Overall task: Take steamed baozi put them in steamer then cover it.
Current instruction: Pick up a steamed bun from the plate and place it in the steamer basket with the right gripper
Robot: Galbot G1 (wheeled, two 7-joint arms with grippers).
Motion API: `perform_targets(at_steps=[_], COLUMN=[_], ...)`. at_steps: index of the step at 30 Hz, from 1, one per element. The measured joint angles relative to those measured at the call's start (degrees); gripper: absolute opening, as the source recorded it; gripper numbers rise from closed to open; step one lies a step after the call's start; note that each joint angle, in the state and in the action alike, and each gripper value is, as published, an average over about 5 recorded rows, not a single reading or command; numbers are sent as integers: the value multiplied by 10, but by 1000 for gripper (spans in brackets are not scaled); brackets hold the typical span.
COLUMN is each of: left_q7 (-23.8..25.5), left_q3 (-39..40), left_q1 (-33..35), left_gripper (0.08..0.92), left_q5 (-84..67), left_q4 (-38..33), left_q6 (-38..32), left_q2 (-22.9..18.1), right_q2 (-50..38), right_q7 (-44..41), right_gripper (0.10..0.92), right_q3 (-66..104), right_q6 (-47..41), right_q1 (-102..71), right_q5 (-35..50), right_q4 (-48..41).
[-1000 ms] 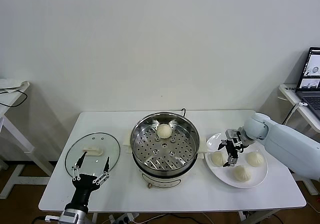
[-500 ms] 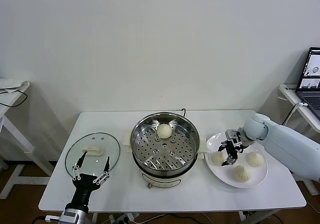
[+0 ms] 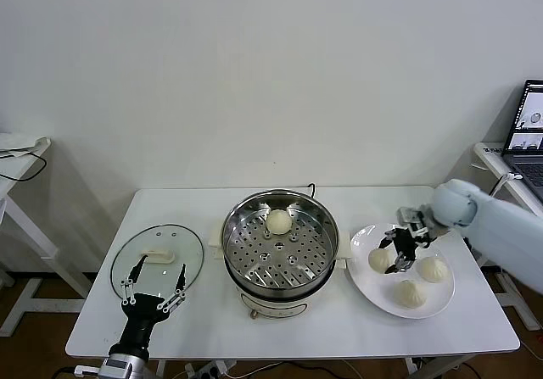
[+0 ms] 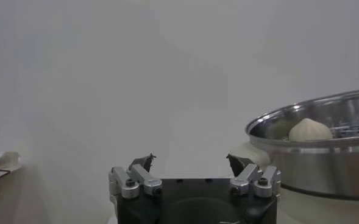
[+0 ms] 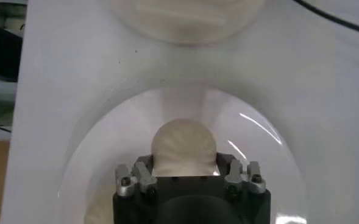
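Observation:
The steel steamer [image 3: 276, 245] stands mid-table with one baozi [image 3: 278, 220] on its perforated tray; the left wrist view shows the same steamer [image 4: 316, 161] and baozi [image 4: 310, 129]. My right gripper [image 3: 390, 257] is shut on a baozi [image 3: 378, 259] just over the white plate [image 3: 363, 237]; that baozi [image 5: 184, 146] sits between the fingers. Two more baozi [image 3: 433, 268] [image 3: 410, 292] lie on the plate. The glass cover [image 3: 157, 260] lies flat at the left. My left gripper [image 3: 155, 282] hangs open over the cover's near edge, its jaws holding nothing [image 4: 190, 161].
The plate [image 5: 100, 158] sits right of the steamer, close to its white side handle [image 3: 344, 248]. A laptop [image 3: 528, 137] stands on a side table at far right, and another table edge [image 3: 21, 154] shows at far left. A cable [image 3: 311, 189] runs behind the steamer.
The right gripper has shut on the leftmost baozi of the plate and carried it a little to the right and up. The left arm has stayed put.

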Motion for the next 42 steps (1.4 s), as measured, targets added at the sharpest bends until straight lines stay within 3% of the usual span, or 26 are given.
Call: perform_targets(at_steps=[9, 17, 31, 42], left_q7=[-3, -6, -7, -7], left_q3=[3, 2, -5, -14], left_q1=[2, 7, -1, -1], left_gripper=[823, 823, 823, 823], left_q5=[6, 7, 3, 1], left_q4=[-3, -11, -13, -13], left_q6=[2, 5, 5, 5], left_q2=[1, 2, 2, 8], right_q2=[-41, -15, 143, 274], right_q7=[-1, 24, 106, 132], right_gripper=[679, 679, 662, 662], right_q3=[-140, -244, -288, -273], right_q6=[-27, -73, -181, -240], right_q1=[180, 318, 388, 353], right_q5=[85, 169, 289, 305], right_q4=[86, 157, 185, 141])
